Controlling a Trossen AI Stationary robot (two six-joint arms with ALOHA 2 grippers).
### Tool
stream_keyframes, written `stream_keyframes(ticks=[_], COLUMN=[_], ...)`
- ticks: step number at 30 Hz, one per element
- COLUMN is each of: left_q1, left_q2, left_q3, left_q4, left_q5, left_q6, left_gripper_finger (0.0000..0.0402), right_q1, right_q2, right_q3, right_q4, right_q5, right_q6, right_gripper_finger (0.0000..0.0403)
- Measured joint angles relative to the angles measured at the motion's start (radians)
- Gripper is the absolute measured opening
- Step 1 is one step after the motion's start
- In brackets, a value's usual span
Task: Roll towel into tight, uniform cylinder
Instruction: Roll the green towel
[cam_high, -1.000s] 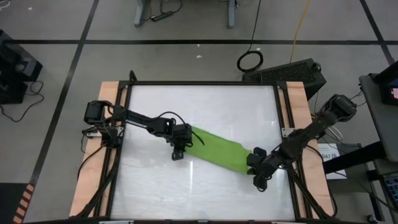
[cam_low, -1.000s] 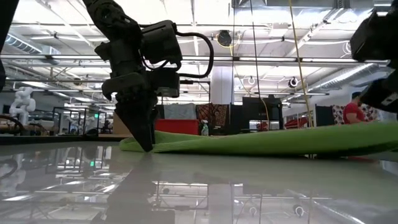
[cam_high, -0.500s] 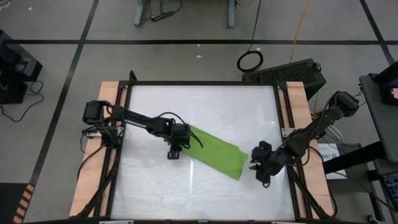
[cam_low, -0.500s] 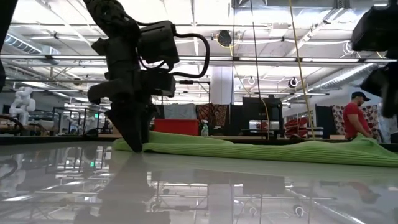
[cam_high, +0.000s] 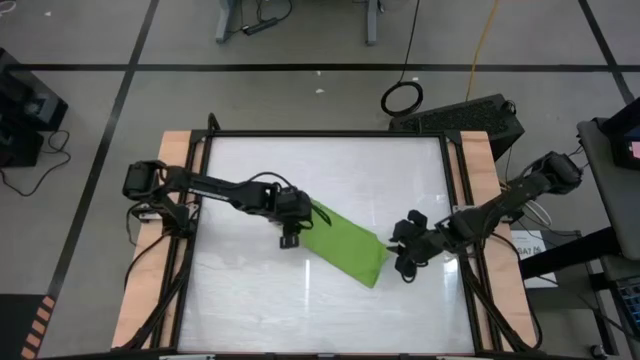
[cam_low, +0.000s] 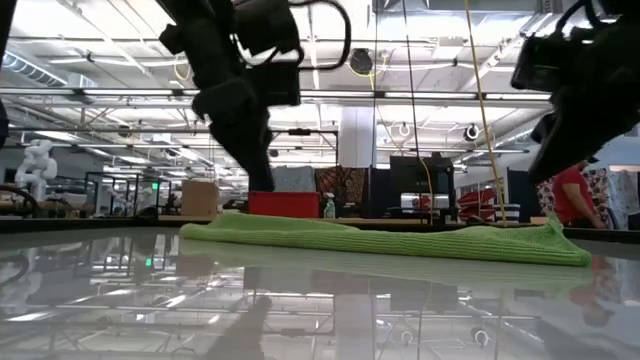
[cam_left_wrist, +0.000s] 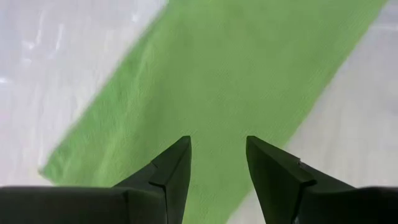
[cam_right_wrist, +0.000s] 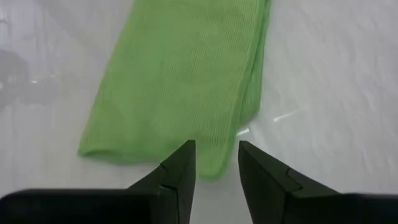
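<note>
a: where is the towel (cam_high: 345, 247) in the high view?

b: a little right of centre, lying flat on the white table (cam_high: 300, 170) as a folded green strip that runs from upper left down to lower right. nothing is rolled yet, so i judge the step in hand is the set-up just ahead of the first turn.

a: and the grippers?

b: the left gripper (cam_high: 290, 234) sits at the strip's upper-left end. its wrist view shows the fingers (cam_left_wrist: 171, 171) parted over the cloth with nothing between them. the right gripper (cam_high: 404, 261) is just off the lower-right end, and its own view shows the jaws slightly apart, empty, the towel's short edge lying just beyond them.

a: what does the next move call for?

b: one gripper needs to pinch a short edge and fold it over squarely, while the other end stays pinned, so the roll starts tight and even.

a: anything hard to make out?

b: in the low view both grippers are raised off the towel, it seems, but their tips are cut off or dark. how many layers the fold has i cannot tell. a person in red is partly hidden at far right.
</note>
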Motion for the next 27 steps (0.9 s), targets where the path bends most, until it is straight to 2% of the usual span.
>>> stream_keyframes(ticks=[10, 15, 19, 23, 27], left_q1=[-0.003, 0.001, 0.017, 0.056, 0.098], left_q2=[0.049, 0.095, 0.135, 0.166, 0.173], left_q3=[-0.019, -0.023, -0.021, -0.018, -0.019], left_q4=[-0.062, -0.085, -0.075, -0.06, -0.027], left_q5=[-0.018, -0.04, -0.066, -0.095, -0.166], left_q6=[-0.075, -0.119, -0.087, -0.027, 0.078], left_gripper_finger=[0.0161, 0.0161, 0.0161, 0.0161, 0.0161], right_q1=[-0.097, -0.146, -0.158, -0.15, -0.126], right_q2=[0.118, 0.213, 0.295, 0.385, 0.464], right_q3=[0.0, 0.001, -0.001, 0.0, 0.0], right_q4=[0.212, 0.303, 0.357, 0.494, 0.666], right_q5=[-0.038, -0.104, -0.155, -0.238, -0.302], right_q6=[-0.142, -0.169, -0.155, -0.115, -0.051], right_gripper_finger=[0.0111, 0.0111, 0.0111, 0.0111, 0.0111])
